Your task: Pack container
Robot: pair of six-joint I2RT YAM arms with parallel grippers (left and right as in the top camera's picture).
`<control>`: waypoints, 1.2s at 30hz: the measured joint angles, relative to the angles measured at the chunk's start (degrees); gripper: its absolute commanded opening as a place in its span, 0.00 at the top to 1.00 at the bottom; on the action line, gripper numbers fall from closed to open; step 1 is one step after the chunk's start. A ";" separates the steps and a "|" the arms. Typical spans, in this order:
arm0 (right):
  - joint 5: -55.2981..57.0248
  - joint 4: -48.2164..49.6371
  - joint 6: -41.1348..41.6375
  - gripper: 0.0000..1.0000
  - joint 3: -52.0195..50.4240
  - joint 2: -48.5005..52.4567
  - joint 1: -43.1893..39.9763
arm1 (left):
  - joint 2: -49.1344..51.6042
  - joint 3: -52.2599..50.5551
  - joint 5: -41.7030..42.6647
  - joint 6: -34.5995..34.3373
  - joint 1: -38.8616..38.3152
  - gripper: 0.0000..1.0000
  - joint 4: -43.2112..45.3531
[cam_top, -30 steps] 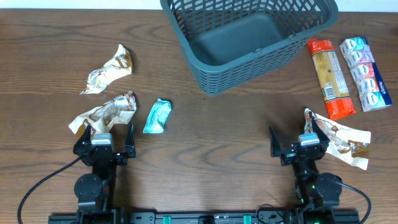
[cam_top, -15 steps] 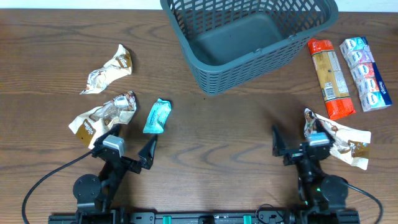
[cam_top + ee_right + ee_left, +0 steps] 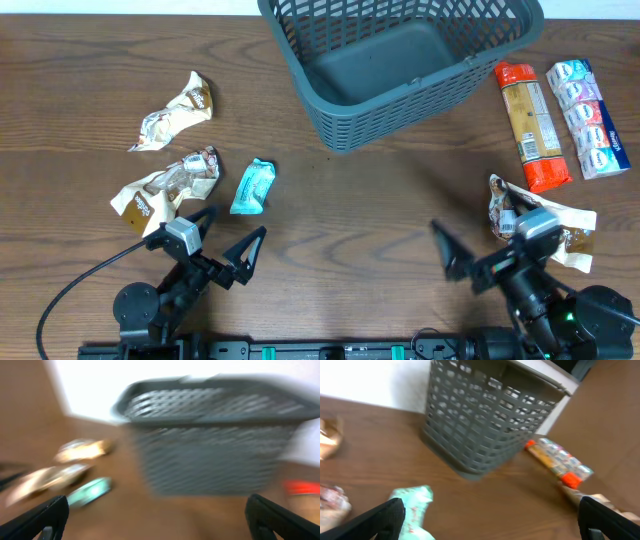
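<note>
The dark grey-blue slotted container point(image 3: 400, 65) stands at the back middle of the table, empty; it also shows in the left wrist view point(image 3: 485, 420) and, blurred, in the right wrist view point(image 3: 215, 435). My left gripper point(image 3: 228, 245) is open and empty at the front left, just below a teal packet point(image 3: 252, 187), which also shows in the left wrist view point(image 3: 412, 510). My right gripper point(image 3: 480, 245) is open and empty at the front right, next to a crumpled brown-white packet point(image 3: 545, 225).
Two crumpled brown-white packets point(image 3: 172, 112) point(image 3: 165, 185) lie at the left. An orange-ended long packet point(image 3: 530, 125) and a blue-white row pack point(image 3: 588, 118) lie right of the container. Black cables run along the front edge.
Both arms have swung: the left gripper has turned toward the right and the right gripper toward the left, with their bases shifted. No object has moved.
</note>
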 measured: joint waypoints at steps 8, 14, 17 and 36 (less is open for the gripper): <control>-11.58 -3.91 2.60 0.01 -0.11 0.57 0.00 | 0.00 0.00 4.44 -9.29 0.00 0.01 1.62; -6.84 -2.99 4.66 0.01 7.02 5.27 0.00 | 0.94 5.70 8.00 -9.40 0.02 0.01 1.73; -0.70 -4.61 4.68 0.01 16.09 10.80 0.00 | 5.25 14.95 6.38 -5.95 0.02 0.01 -4.11; 12.35 -47.52 -2.03 0.01 87.01 66.73 0.00 | 70.27 83.01 -12.96 13.57 -33.38 0.01 -40.81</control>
